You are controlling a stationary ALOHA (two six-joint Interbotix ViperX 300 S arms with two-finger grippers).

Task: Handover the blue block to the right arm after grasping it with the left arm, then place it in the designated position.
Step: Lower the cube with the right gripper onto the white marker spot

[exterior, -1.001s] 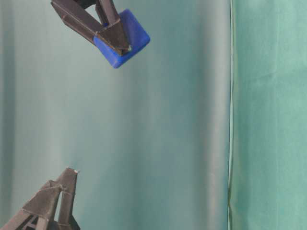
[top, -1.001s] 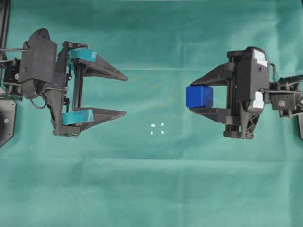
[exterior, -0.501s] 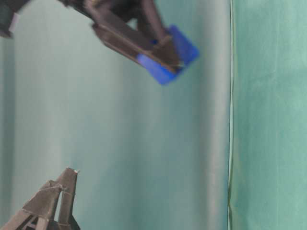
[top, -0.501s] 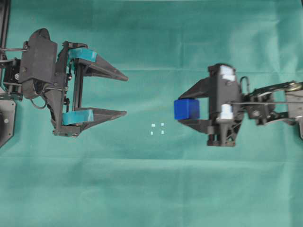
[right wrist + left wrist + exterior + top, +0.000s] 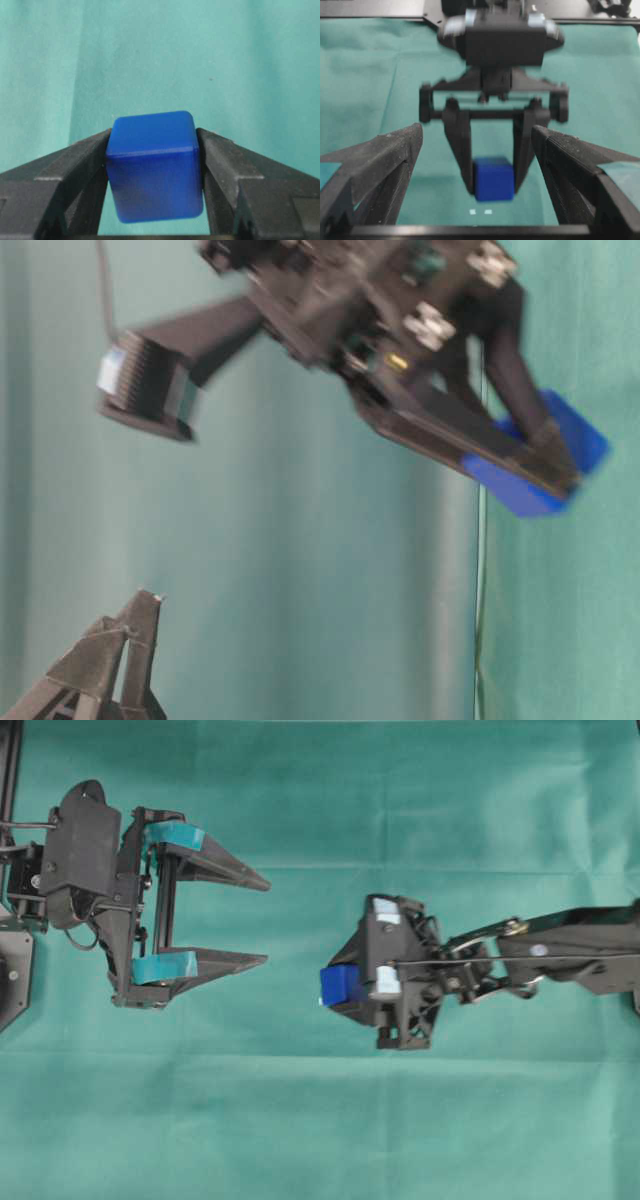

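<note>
I am the robot, seen from above over a table covered in green cloth (image 5: pixel 300 1120). My right pincer (image 5: pixel 342 988), the all-black one, is clamped on a small blue block (image 5: pixel 339 986), which sits squeezed between its two fingers at their tips. My left pincer (image 5: pixel 255 920), the one with teal bands, hangs well apart on the left with its jaws spread wide and nothing between them.

A second ago my right arm held the block higher and farther to the right. It has since swung in toward the middle and dipped down, so the block now covers the spot where four tiny white marks showed on the cloth. In the overhead view only a sliver of white peeks out at the block's left edge. From my left wrist camera, two white marks (image 5: pixel 480 212) lie just in front of the block (image 5: pixel 493 178).

I judge the handover done and the placing nearly there. The block looks still a little above the cloth, though I cannot tell for certain.

There are no containers anywhere in view, so nothing is held in one.
</note>
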